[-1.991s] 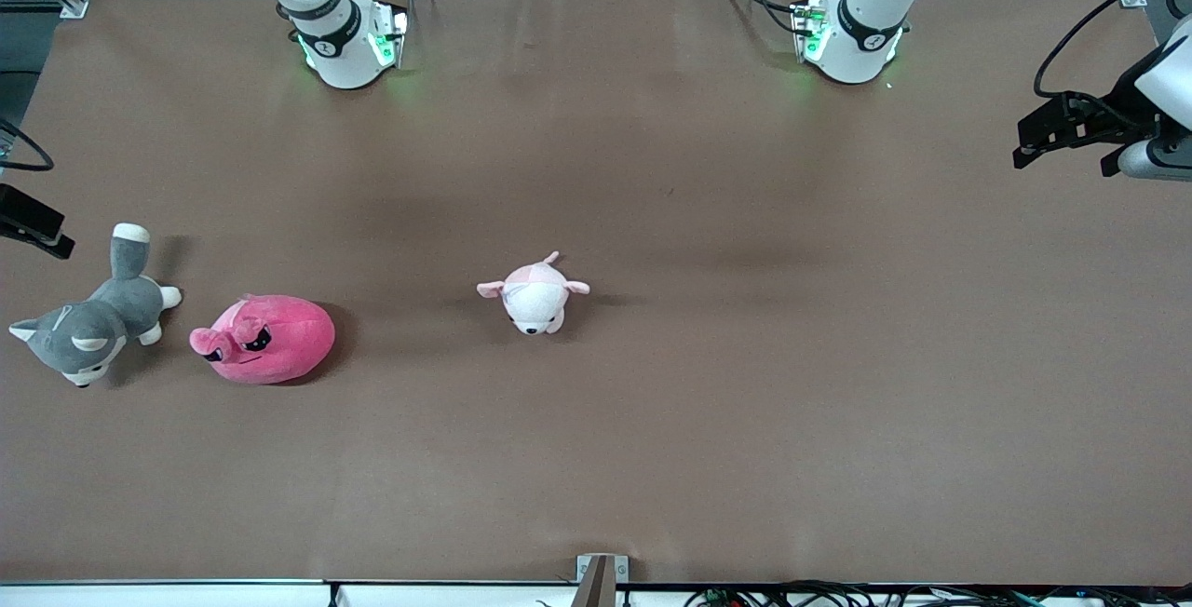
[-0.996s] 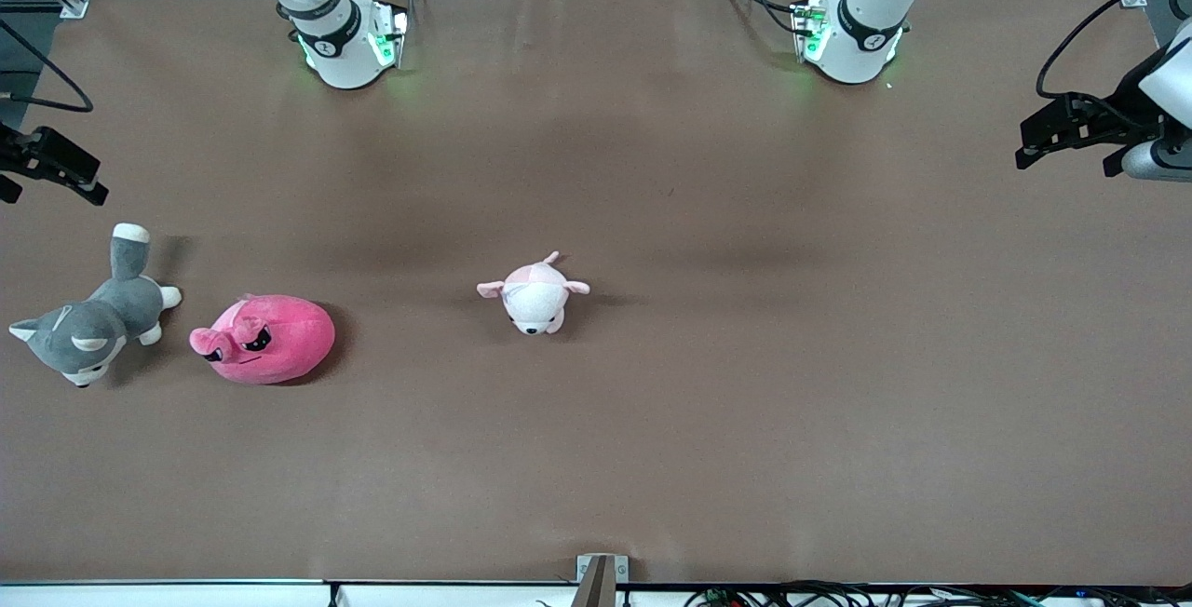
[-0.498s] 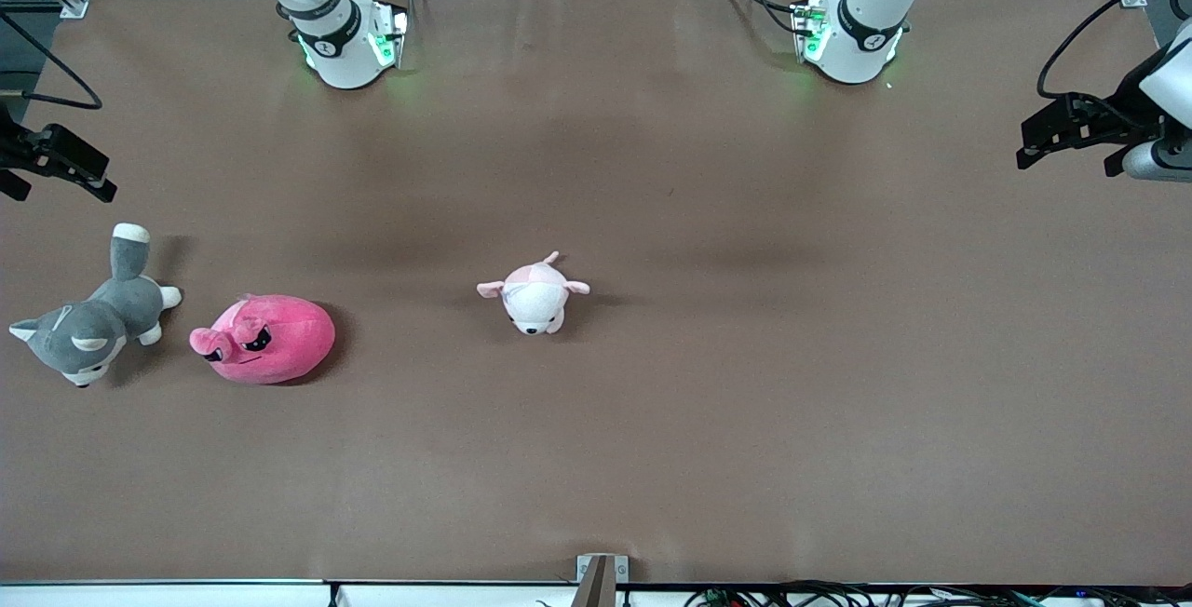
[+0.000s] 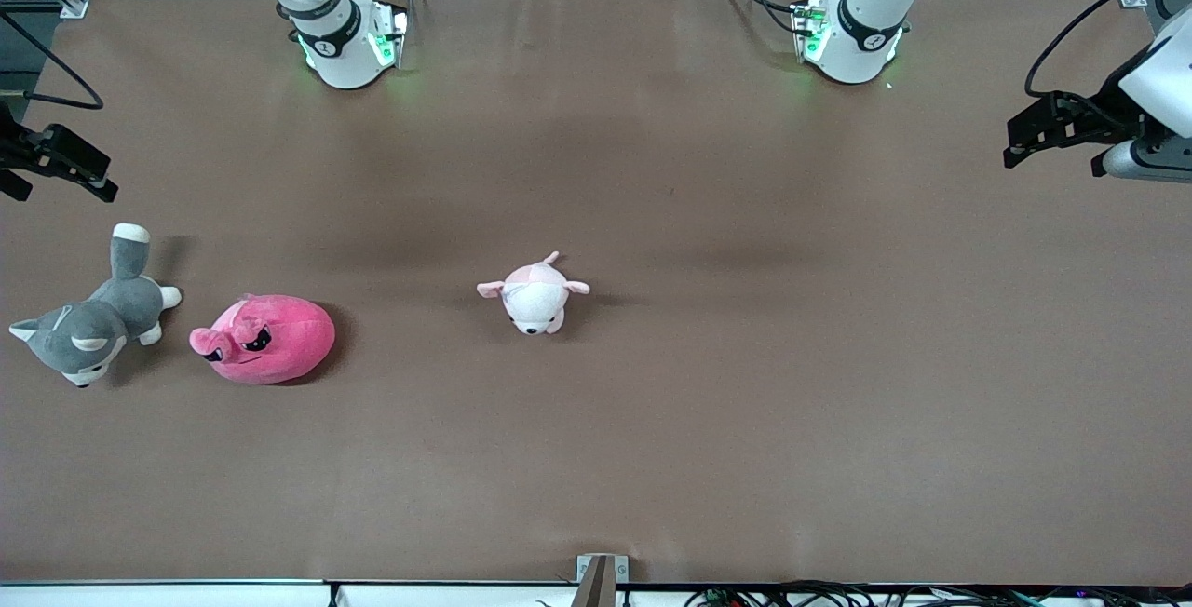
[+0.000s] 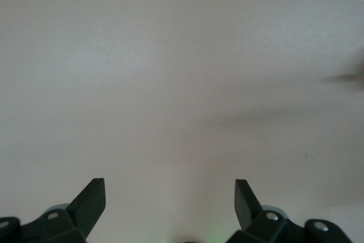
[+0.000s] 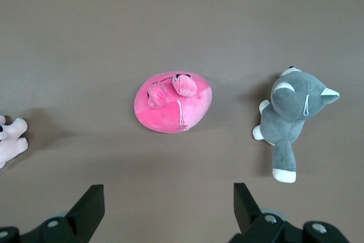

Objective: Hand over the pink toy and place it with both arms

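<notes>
The pink toy [image 4: 265,339], a hot-pink round plush with angry black eyes, lies on the brown table toward the right arm's end. It also shows in the right wrist view [image 6: 173,102]. My right gripper [image 4: 42,162] hangs open and empty in the air over the table's edge at that end, apart from the toy; its fingers [image 6: 91,203] frame bare table. My left gripper [image 4: 1057,130] hangs open and empty over the left arm's end; the left wrist view shows its fingers [image 5: 91,197] over bare table.
A grey-and-white plush dog [image 4: 88,323] lies beside the pink toy, closer to the right arm's end, and shows in the right wrist view [image 6: 293,112]. A small pale pink-and-white plush [image 4: 533,295] lies near the table's middle. The arm bases [image 4: 345,39] stand along the table's edge farthest from the front camera.
My right gripper has moved from beside the grey dog toward the arm bases and slightly in over the table. My left gripper has shifted slightly. The toys have not moved.
</notes>
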Action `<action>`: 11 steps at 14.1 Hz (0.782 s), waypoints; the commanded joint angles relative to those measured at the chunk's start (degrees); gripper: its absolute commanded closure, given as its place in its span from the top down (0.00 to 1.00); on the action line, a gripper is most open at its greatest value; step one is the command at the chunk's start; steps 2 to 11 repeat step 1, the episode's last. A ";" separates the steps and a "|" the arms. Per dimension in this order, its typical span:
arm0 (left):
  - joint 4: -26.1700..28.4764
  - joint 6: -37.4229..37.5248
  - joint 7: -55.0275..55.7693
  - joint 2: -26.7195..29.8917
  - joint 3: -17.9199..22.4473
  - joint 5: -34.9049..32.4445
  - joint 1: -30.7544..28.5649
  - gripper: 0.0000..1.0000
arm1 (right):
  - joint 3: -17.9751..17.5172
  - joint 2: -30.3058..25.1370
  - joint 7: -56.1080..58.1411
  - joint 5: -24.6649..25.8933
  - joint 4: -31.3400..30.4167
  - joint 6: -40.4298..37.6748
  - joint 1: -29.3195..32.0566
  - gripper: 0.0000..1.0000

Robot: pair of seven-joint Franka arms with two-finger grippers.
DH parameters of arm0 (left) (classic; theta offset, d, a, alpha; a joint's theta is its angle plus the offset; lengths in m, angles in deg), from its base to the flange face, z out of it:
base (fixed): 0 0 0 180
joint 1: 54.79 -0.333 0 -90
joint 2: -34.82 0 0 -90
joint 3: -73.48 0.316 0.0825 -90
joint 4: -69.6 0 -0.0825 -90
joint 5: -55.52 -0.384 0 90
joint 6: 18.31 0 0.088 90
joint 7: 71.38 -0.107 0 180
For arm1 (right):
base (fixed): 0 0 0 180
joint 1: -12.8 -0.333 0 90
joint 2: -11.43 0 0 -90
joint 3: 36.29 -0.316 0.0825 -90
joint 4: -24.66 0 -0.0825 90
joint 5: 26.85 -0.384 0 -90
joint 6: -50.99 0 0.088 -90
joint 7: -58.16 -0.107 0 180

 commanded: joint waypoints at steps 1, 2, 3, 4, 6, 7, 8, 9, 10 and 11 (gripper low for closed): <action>-1.10 1.03 0.55 -0.40 -0.13 -0.73 0.29 1.00 | -0.13 -1.06 -0.01 0.67 -1.18 0.31 -0.04 1.00; -1.10 1.03 0.55 -0.40 -0.13 -0.73 0.29 1.00 | -0.13 -1.06 -0.01 0.67 -1.18 0.31 -0.04 1.00; -1.10 1.03 0.55 -0.40 -0.13 -0.73 0.29 1.00 | -0.13 -1.06 -0.01 0.67 -1.18 0.31 -0.04 1.00; -1.10 1.03 0.55 -0.40 -0.13 -0.73 0.29 1.00 | -0.13 -1.06 -0.01 0.67 -1.18 0.31 -0.04 1.00; -1.10 1.03 0.55 -0.40 -0.13 -0.73 0.29 1.00 | -0.13 -1.06 -0.01 0.67 -1.18 0.31 -0.04 1.00; -1.10 1.03 0.55 -0.40 -0.13 -0.73 0.29 1.00 | -0.13 -1.06 -0.01 0.67 -1.18 0.31 -0.04 1.00; -1.10 1.03 0.55 -0.40 -0.13 -0.73 0.29 1.00 | -0.13 -1.06 -0.01 0.67 -1.18 0.31 -0.04 1.00; -1.10 1.03 0.55 -0.40 -0.13 -0.73 0.29 1.00 | -0.13 -1.06 -0.01 0.67 -1.18 0.31 -0.04 1.00; -1.10 1.03 0.55 -0.40 -0.13 -0.73 0.29 1.00 | -0.13 -1.06 -0.01 0.67 -1.18 0.31 -0.04 1.00; -1.10 1.03 0.55 -0.40 -0.13 -0.73 0.29 1.00 | -0.13 -1.06 -0.01 0.67 -1.18 0.31 -0.04 1.00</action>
